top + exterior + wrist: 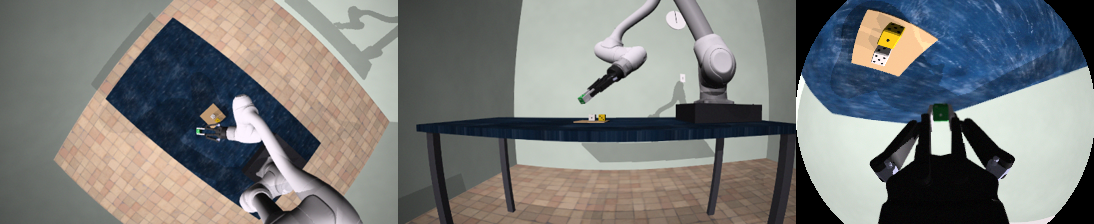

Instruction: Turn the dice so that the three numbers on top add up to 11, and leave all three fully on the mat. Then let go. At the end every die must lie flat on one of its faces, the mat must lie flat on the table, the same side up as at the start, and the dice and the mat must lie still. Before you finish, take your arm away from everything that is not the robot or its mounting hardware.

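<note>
My gripper (201,132) is shut on a green die (198,132) and holds it in the air, tilted, well above the table and just off the mat's near-left side. It shows in the side view (585,98) with the green die (581,99) at the fingertips, and in the wrist view (940,117) with the die (940,112) between the fingers. A small tan mat (210,113) lies flat on the dark blue table. On it sit a white die (591,117) and a yellow die (602,117), side by side; both also show in the wrist view, white (880,58) and yellow (891,35).
The arm's black base block (718,113) stands on the table's right end. The table edge runs close behind the gripper in the wrist view.
</note>
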`<action>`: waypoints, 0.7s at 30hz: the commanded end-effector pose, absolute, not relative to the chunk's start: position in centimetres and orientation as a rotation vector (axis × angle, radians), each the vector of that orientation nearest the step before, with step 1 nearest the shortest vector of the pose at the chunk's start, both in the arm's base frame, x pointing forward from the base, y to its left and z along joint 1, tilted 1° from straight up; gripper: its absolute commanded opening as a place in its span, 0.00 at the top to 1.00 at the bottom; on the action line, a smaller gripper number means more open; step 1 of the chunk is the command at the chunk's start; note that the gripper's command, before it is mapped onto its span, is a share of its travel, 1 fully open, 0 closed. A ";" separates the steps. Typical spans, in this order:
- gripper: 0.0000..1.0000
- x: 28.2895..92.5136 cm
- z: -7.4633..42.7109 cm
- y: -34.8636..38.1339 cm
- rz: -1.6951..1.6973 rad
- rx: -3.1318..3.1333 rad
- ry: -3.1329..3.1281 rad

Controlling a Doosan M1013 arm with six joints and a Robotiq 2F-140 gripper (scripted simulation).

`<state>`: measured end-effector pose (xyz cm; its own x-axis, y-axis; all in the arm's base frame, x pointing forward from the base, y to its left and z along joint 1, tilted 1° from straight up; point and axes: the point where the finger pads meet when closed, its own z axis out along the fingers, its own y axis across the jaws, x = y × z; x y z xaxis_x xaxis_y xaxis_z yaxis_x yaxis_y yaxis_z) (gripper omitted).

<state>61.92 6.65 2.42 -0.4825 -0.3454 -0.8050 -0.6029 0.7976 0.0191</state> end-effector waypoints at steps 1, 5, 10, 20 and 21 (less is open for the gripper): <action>0.84 61.6 2.1 6.9 0.394 -0.662 1.993; 0.84 61.5 2.1 6.9 0.394 -0.660 1.988; 0.84 61.5 1.9 6.9 0.394 -0.660 1.988; 0.84 61.5 0.0 6.9 0.394 -0.660 1.988; 0.84 61.5 -0.3 6.8 0.394 -0.660 1.988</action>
<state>61.52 6.85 0.60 -0.3853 -0.2859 -0.8774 -0.5992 0.8006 0.0023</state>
